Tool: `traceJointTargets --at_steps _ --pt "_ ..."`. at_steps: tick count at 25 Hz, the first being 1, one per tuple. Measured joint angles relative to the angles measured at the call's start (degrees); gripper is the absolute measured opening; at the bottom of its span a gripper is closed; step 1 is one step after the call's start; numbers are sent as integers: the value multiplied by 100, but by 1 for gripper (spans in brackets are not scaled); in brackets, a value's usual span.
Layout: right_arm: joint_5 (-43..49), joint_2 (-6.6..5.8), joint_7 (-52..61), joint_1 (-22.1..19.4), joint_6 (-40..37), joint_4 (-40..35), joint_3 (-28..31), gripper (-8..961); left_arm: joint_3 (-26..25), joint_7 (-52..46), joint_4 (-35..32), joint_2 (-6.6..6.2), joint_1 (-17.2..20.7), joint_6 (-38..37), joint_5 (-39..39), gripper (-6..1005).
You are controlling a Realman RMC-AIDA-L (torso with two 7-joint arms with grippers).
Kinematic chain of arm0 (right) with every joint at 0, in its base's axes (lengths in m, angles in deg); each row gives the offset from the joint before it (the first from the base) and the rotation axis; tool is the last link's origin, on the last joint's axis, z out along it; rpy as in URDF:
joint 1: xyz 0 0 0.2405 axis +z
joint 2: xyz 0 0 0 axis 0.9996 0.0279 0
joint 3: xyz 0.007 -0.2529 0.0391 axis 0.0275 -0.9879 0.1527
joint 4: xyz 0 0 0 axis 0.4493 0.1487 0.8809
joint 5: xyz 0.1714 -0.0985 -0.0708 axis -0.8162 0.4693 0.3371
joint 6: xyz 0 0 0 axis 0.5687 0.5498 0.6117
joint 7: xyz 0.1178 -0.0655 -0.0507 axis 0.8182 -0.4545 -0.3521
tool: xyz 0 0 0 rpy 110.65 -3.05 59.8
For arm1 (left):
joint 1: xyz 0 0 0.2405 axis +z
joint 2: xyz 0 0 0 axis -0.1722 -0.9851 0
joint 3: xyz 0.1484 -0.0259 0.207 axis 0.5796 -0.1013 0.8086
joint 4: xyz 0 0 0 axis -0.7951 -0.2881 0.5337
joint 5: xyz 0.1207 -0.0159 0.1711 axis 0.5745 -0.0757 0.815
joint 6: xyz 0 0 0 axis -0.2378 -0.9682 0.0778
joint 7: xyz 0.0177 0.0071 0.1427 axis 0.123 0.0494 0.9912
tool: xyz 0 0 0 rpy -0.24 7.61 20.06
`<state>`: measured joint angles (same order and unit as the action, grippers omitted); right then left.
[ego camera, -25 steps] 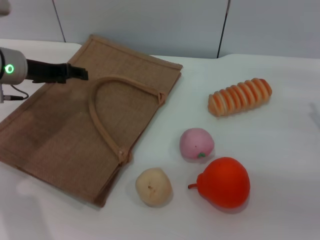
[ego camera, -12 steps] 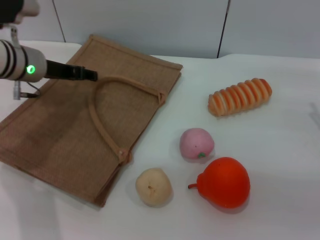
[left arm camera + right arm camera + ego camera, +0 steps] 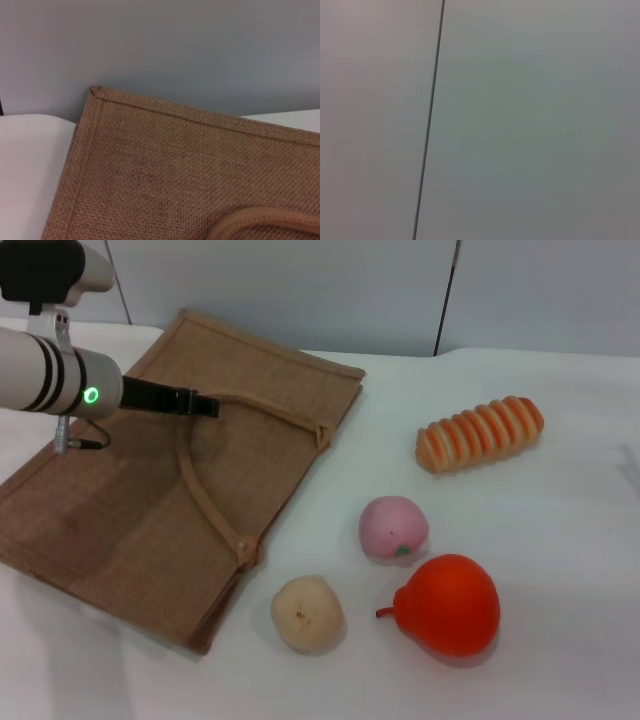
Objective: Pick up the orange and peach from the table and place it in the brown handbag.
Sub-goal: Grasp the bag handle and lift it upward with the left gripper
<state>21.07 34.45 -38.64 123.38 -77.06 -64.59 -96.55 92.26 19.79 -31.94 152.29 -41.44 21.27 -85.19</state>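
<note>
- On the white desk (image 3: 560, 540), lay flat the brown handbag (image 3: 150, 500), coarse woven jute with looped handles.
- Hovered over its upper handle: left gripper (image 3: 195, 403), slim and dark; holding nothing, whether open or closed impossible to tell.
- Sat just right of the bag: the peach (image 3: 393, 527), matte pink and round, and the orange (image 3: 450, 604), glossy with a pointed stem.
- Rested nearby: beige round fruit (image 3: 307, 613) and ridged striped bread (image 3: 480, 433).
- Showed no legible writing.

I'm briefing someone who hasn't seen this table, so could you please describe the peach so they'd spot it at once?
Start at the big flat brown handbag on the table's left; three fruits lie just off its right edge. The peach is the farthest back, above the orange. It alone is pale pink with a tiny green leaf mark, unlike the beige fruit.
</note>
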Motion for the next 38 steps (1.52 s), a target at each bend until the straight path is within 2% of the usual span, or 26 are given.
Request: traceJointTargets --at_steps 16,38 --pt "-6 0 0 10 0 0 8 853 499 -67 316 -10 -36 -288 33 581" --pt "-5 0 0 18 0 0 11 851 511 -85 449 -10 -91 -364 194 509"
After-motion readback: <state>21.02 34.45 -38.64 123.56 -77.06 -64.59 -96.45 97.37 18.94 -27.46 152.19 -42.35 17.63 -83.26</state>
